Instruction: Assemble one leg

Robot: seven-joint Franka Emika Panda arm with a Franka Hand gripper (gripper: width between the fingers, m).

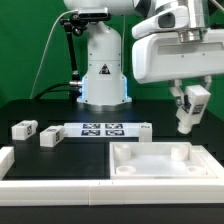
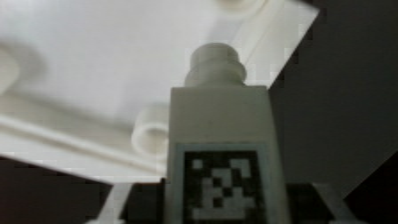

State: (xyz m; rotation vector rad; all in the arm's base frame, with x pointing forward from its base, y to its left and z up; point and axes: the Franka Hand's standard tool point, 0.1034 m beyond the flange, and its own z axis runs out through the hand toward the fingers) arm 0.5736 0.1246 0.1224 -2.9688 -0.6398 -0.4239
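In the exterior view, the gripper (image 1: 189, 112) is seen hanging above the table at about three o'clock in the picture, its fingers clamped narrowly on a leg (image 1: 186, 117) that is held upright and clear of the surface. The wide white square piece (image 1: 160, 160) with recessed sockets is laid on the black table (image 1: 60, 155) at about five o'clock, below the held leg and apart from it. The marker board (image 1: 103, 128) is placed near the centre, and two further loose legs (image 1: 24, 128) (image 1: 49, 137) are found at nine o'clock, beside each other. In the wrist view, the held leg (image 2: 217, 140) is shown upright, its coded tag (image 2: 221, 186) facing the camera and a stepped peg at its far end, with the white square piece (image 2: 89, 80) lying beyond it.
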